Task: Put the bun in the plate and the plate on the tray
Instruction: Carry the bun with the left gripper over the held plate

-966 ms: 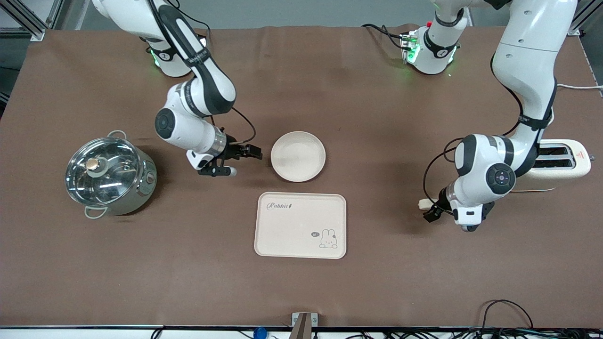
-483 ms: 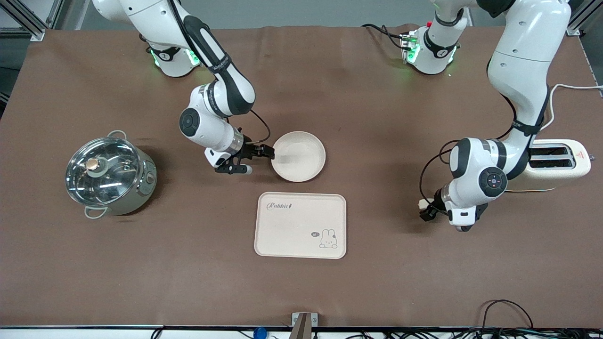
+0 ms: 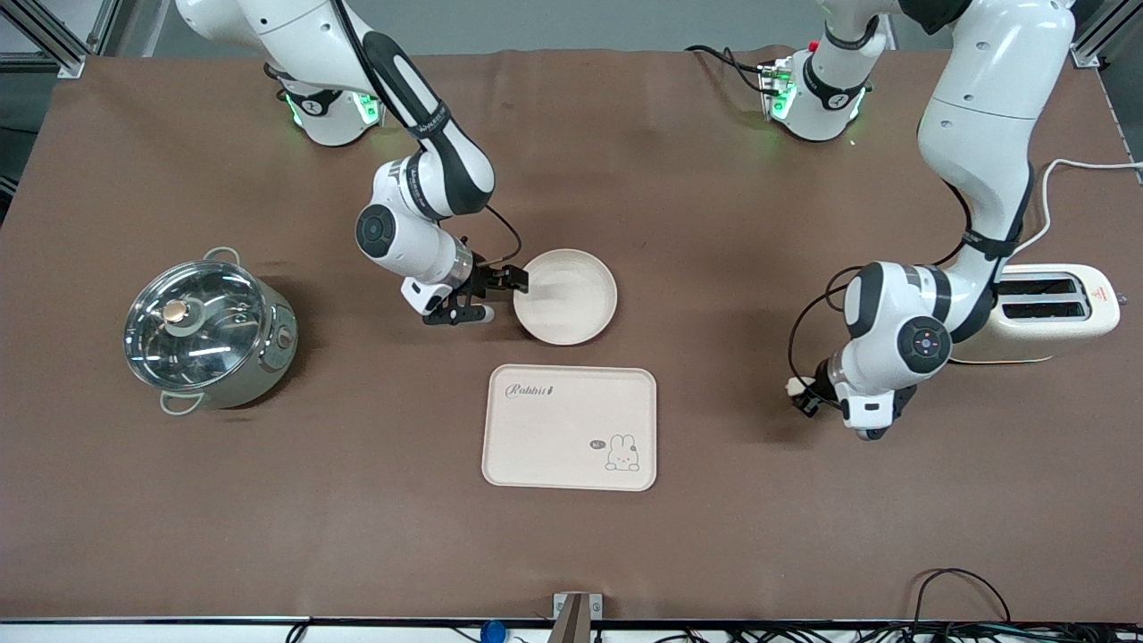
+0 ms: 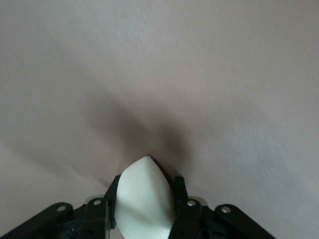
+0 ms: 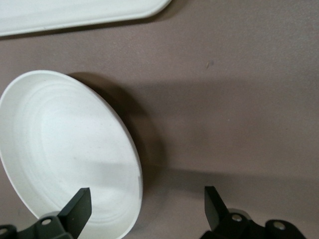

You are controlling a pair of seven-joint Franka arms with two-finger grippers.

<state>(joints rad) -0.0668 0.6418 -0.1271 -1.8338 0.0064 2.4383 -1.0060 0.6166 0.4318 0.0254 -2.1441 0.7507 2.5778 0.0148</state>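
Note:
The round cream plate (image 3: pixel 571 299) lies on the brown cloth, farther from the front camera than the rabbit-printed tray (image 3: pixel 554 438). My right gripper (image 3: pixel 502 296) is open at the plate's rim on the right arm's side. In the right wrist view the gripper (image 5: pixel 147 209) has one finger over the plate's (image 5: pixel 65 149) inside and the other over the cloth. A corner of the tray (image 5: pixel 75 12) shows there too. My left gripper (image 3: pixel 801 394) is shut on the pale bun (image 3: pixel 792 387), low over bare cloth toward the left arm's end. The left wrist view shows the bun (image 4: pixel 144 199) pinched between the fingers.
A steel pot with a glass lid (image 3: pixel 207 330) stands toward the right arm's end. A cream toaster (image 3: pixel 1058 308) with a white cable stands toward the left arm's end, close to the left arm's elbow.
My right gripper has moved across the cloth to the plate's rim. My left gripper has shifted a little toward the table's middle with the bun in it.

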